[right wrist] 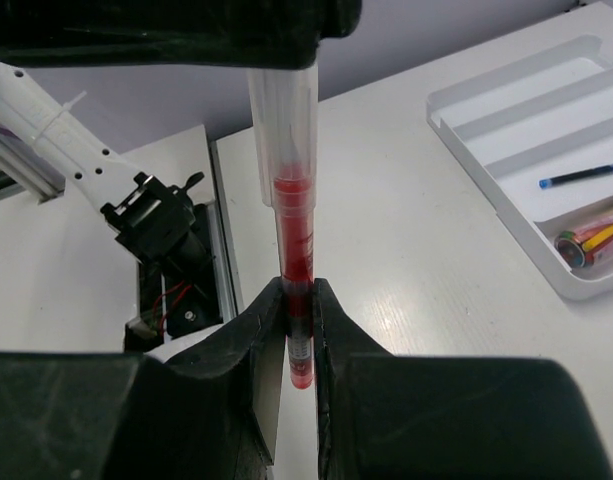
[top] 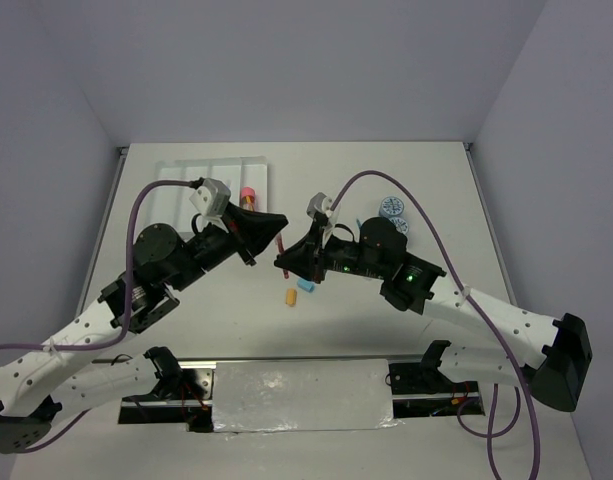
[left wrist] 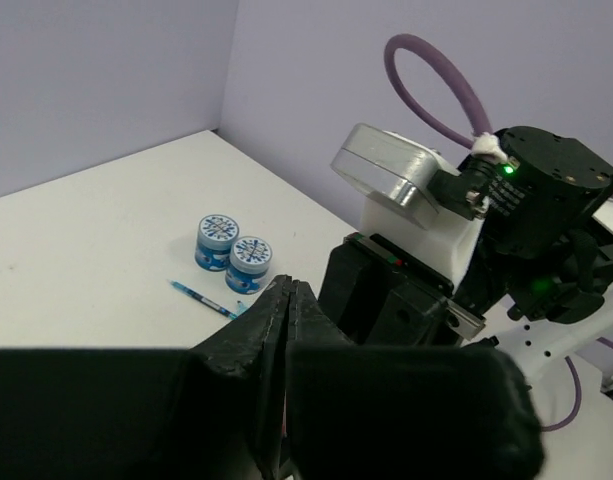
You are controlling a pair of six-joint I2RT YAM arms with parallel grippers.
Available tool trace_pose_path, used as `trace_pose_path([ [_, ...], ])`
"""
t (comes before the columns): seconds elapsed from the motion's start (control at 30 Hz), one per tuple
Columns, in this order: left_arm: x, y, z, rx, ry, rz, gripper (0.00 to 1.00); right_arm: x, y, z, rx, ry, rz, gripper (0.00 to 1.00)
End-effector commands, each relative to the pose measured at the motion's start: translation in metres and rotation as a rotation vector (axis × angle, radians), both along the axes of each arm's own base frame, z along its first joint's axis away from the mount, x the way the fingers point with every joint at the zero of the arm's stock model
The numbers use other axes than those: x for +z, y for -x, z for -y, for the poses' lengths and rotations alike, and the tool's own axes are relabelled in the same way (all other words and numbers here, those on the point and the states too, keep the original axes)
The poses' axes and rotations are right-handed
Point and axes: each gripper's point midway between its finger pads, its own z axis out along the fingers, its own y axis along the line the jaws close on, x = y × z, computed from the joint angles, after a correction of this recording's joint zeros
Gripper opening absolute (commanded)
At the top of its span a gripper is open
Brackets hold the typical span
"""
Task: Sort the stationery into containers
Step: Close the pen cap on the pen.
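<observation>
Your right tool (right wrist: 299, 300) pinching the red pen (right wrist: 295, 215) near its tip, your left tool (left wrist: 291, 292) closed on its other end

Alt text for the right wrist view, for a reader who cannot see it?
The right gripper clamps the lower end of an upright red pen between its fingers. Beyond it on the white table, a white divided tray holds a blue pen and a multicoloured item in neighbouring compartments.

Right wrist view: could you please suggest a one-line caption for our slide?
Right fingers pinch a red pen; beyond, the white tray holds a blue pen.
</observation>
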Motion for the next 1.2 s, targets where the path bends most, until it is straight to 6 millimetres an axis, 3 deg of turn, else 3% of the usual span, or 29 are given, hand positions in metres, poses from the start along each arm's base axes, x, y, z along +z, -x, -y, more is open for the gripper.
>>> trace_pose_path([
  [0.0, -0.005, 0.009, 0.01, -0.07, -0.003, -0.003, 0.09, 0.052, 0.001, 0.001, -0.009, -0.111, 0.1, 0.0],
  [0.07, -0.009, 0.009, 0.011, -0.069, -0.004, -0.007, 0.18, 0.056, 0.001, 0.001, -0.009, -0.112, 0.105, 0.0],
  [0.1, -0.013, 0.007, 0.01, -0.061, -0.009, -0.013, 0.29, 0.057, 0.0, 0.001, -0.009, -0.113, 0.107, 0.0],
  [0.17, -0.017, 0.004, 0.007, -0.032, -0.016, -0.023, 0.37, 0.058, 0.0, 0.001, -0.012, -0.111, 0.11, 0.0],
  [0.2, -0.019, 0.003, 0.006, -0.026, -0.021, -0.024, 0.47, 0.057, 0.0, 0.001, -0.011, -0.109, 0.11, 0.0],
  [0.23, -0.018, 0.003, 0.005, -0.026, -0.018, -0.023, 0.49, 0.057, -0.001, 0.001, -0.011, -0.108, 0.11, 0.0],
  [0.4, -0.017, 0.0, 0.001, 0.001, -0.023, -0.017, 0.5, 0.056, 0.003, -0.001, 0.011, -0.114, 0.108, 0.0],
  [0.73, -0.025, -0.004, 0.0, 0.024, -0.031, -0.029, 0.63, 0.059, 0.005, 0.002, 0.015, -0.123, 0.119, 0.0],
  [0.87, -0.023, 0.0, 0.003, -0.001, -0.015, -0.022, 0.5, 0.056, 0.004, 0.002, 0.01, -0.116, 0.119, 0.0],
  [0.93, -0.019, 0.003, 0.003, -0.015, -0.006, -0.011, 0.49, 0.055, 0.003, 0.001, 0.007, -0.113, 0.118, 0.0],
  [1.1, -0.006, 0.01, -0.002, -0.03, 0.026, 0.02, 0.72, 0.048, 0.0, -0.001, 0.001, -0.093, 0.11, 0.0],
  [1.17, -0.003, 0.012, -0.004, -0.031, 0.031, 0.03, 0.76, 0.044, 0.0, -0.003, 0.008, -0.081, 0.105, 0.0],
])
